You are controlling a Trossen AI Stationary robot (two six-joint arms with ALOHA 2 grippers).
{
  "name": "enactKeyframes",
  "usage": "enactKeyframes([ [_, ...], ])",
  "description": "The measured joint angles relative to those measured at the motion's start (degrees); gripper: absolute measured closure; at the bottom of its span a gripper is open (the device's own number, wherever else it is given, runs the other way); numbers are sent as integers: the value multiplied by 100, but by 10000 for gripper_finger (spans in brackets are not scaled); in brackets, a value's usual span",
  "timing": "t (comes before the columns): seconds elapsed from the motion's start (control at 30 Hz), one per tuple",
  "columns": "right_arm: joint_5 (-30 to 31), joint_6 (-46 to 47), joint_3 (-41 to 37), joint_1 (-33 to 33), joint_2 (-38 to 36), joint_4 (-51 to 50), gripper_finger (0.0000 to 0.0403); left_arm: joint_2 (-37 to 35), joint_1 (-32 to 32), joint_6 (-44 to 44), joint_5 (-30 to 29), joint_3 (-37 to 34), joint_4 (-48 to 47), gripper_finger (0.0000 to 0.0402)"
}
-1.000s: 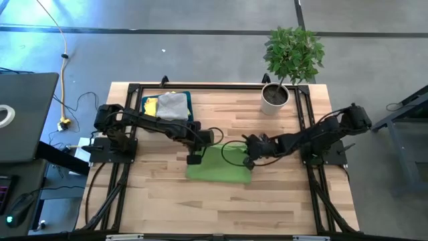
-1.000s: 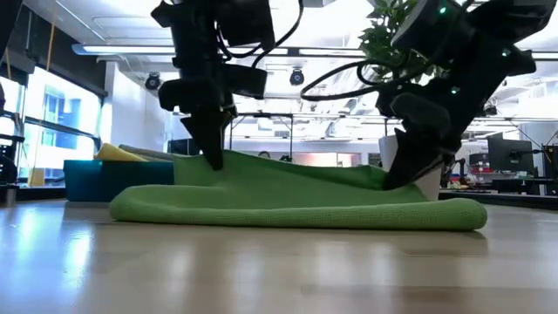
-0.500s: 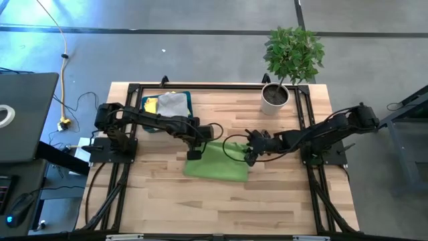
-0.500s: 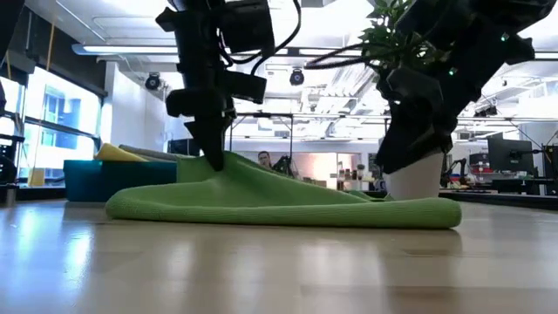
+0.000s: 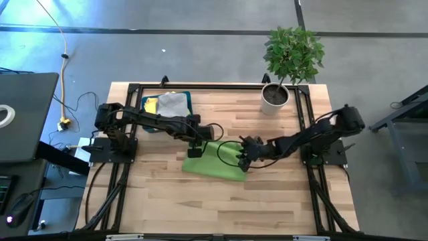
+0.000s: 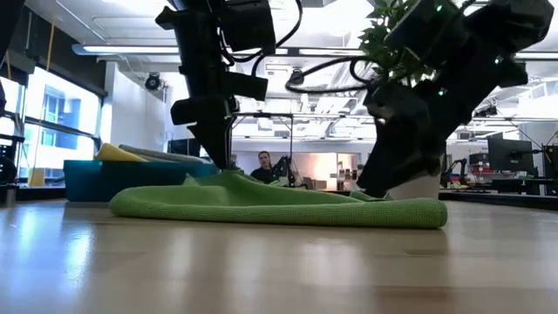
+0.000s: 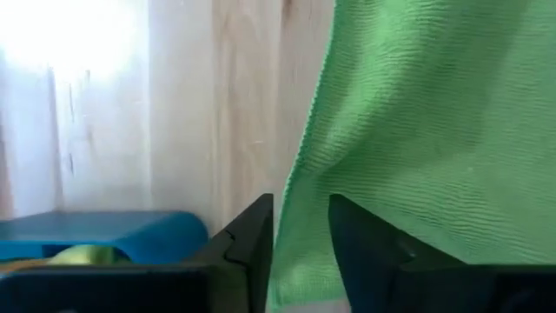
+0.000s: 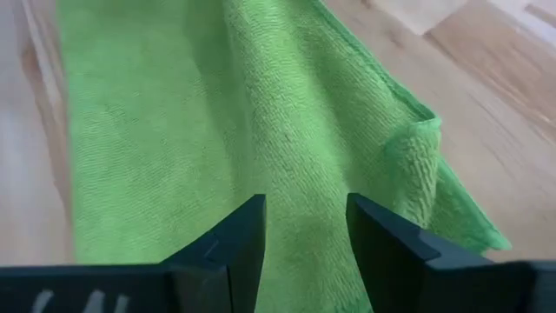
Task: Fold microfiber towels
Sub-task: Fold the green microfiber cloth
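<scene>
On the wooden desk (image 5: 281,194), the green towel (image 5: 215,163) lies mid-desk, folded over. Left hand (image 5: 195,151) and right hand (image 5: 243,161) hover at its far edge, fingers parted, holding nothing. It looks soft, light and floppy; corners seem the best grip.

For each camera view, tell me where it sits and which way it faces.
High: overhead, straight down; both arms, left hand, right hand, green towel.
Low: table height, looking level; both arms above the towel.
Left wrist: past its fingers; towel edge, teal tray.
Right wrist: past its fingers; towel folds.
All four views share the towel.
</scene>
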Motion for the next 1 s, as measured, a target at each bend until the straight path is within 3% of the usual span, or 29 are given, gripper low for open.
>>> enactKeyframes([
  [0.07, 4, -15, 0, -31, 143, 108, 252, 0, 0, -154, 125, 0, -27, 286],
  [0.23, 200, -15, 0, -167, 321, -200, 261, -2, -57, -333, 1483, 0, -117, 274],
  [0.3, 219, -15, 0, -232, 259, -364, 264, -2, -167, -342, 1763, 0, -119, 273],
  [0.53, 245, -195, 2, -223, -234, -646, 275, 195, -527, -333, 1773, 2, -119, 273],
  [0.73, -64, 261, 2, -30, -479, -579, 284, 758, -686, -344, 889, 2, -207, 273],
  [0.83, -300, 591, 3, 249, -468, -382, 286, 863, -684, -339, 941, 5, -405, 273],
  [1.0, -144, 1103, 4, 737, -398, -421, 286, 866, -681, -327, 1398, 13, -410, 273],
])
